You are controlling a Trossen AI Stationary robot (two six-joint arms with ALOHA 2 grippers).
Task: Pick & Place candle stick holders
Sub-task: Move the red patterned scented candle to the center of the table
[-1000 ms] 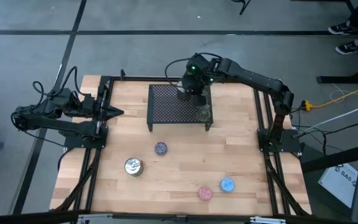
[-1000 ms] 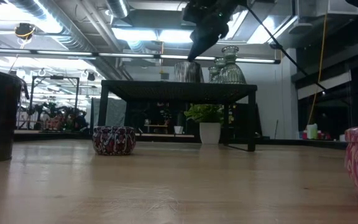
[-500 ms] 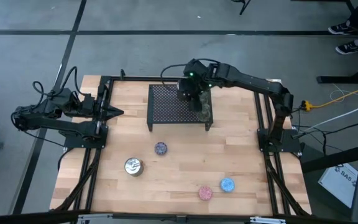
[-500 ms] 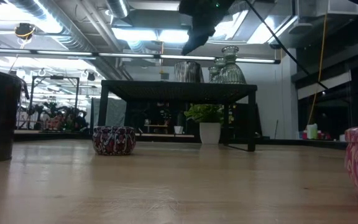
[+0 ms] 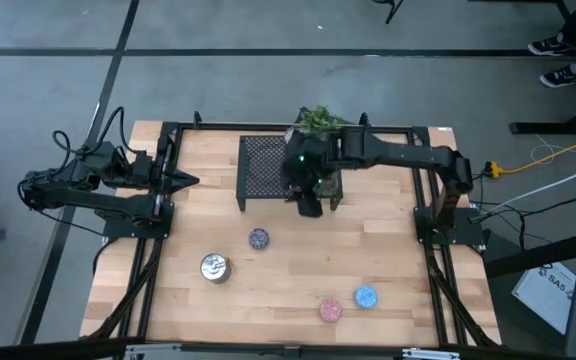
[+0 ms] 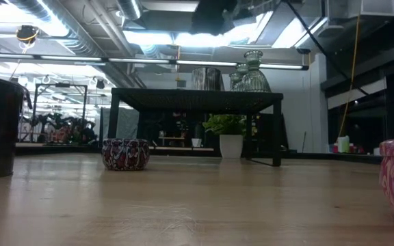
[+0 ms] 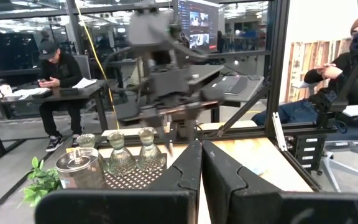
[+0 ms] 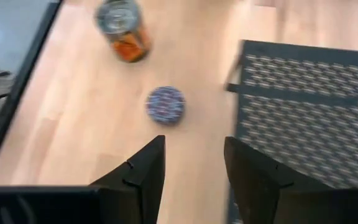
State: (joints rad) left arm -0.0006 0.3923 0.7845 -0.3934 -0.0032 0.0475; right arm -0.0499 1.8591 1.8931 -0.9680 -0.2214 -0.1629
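Observation:
My right gripper [image 5: 309, 205] is open and empty, high above the near edge of the black mesh rack [image 5: 268, 170]; the right wrist view [image 8: 194, 163] looks down on the table. On the rack stand a silver holder [image 7: 79, 168] and olive glass cups [image 7: 120, 155], [image 7: 146, 152]. On the table rest the purple holder [image 5: 258, 238], a silver holder [image 5: 215, 267], the pink holder [image 5: 330, 310] and the blue holder [image 5: 366, 296]. My left gripper [image 5: 183, 181] is shut and waits at the table's left edge.
A small green plant [image 5: 318, 118] stands at the table's far edge behind the rack. The black frame rails [image 5: 423, 190] run along the table's sides. Bare wood lies between the rack and the holders. People sit in the room beyond the table [image 7: 58, 68].
My right gripper has gone from over the rack's far part toward the table's near edge, to above the rack's near edge, and has risen. The plant, covered by the arm before, now shows. The holders have stayed in place.

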